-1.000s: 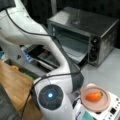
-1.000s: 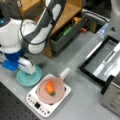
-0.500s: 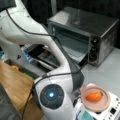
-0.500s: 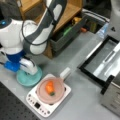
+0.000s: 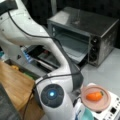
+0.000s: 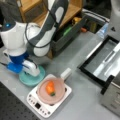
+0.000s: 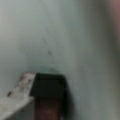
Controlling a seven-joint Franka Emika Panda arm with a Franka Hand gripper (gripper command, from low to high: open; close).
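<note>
Because the gripper [image 6: 35, 72] sits low on the teal plate [image 6: 26, 80] at the lower left of a front view, pressing further could tip or skid that plate into the pink plate [image 6: 43, 95] just beside it, I judge. Whether the fingers are apart or together I cannot tell; the wrist view shows only one dark fingertip [image 7: 48, 87] against pale teal. Lower centre, the carrot [image 6: 50, 88] lies on the pink plate atop the white cooker [image 6: 37, 106], near the gripper's right.
</note>
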